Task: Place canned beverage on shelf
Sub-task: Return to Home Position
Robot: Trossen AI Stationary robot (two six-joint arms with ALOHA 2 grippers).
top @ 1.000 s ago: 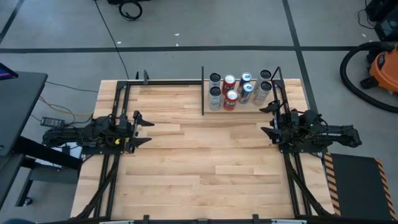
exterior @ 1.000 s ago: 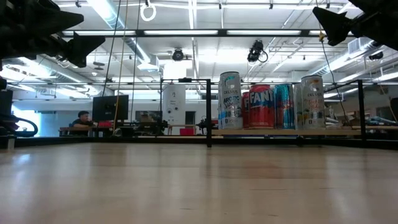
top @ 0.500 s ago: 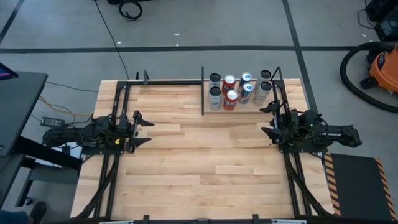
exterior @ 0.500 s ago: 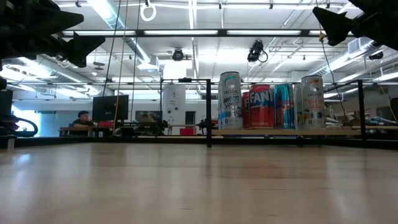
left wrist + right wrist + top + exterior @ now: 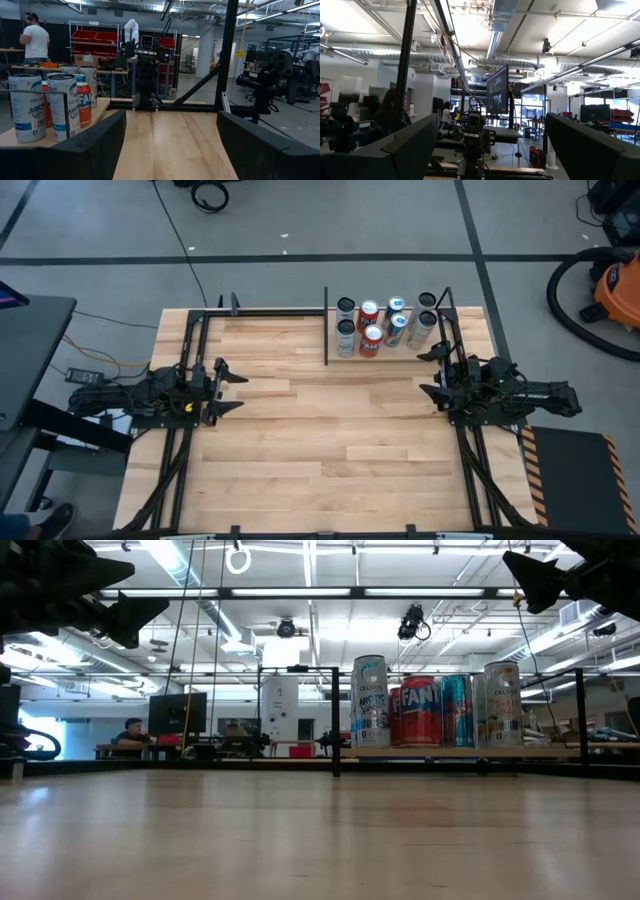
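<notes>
- Eight cans [image 5: 372, 337] are standing on the shelf [image 5: 392, 355], at the desk's [image 5: 320, 430] 1 o'clock.
- Left gripper [image 5: 243, 391] is hovering at 9 o'clock, fingers apart, empty.
- Right gripper [image 5: 421, 373] is hovering at 3 o'clock, fingers apart, empty.

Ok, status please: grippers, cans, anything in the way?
Left gripper open, empty, left side. Right gripper open, empty, right side. Cans upright on shelf. No obstruction seen.
</notes>
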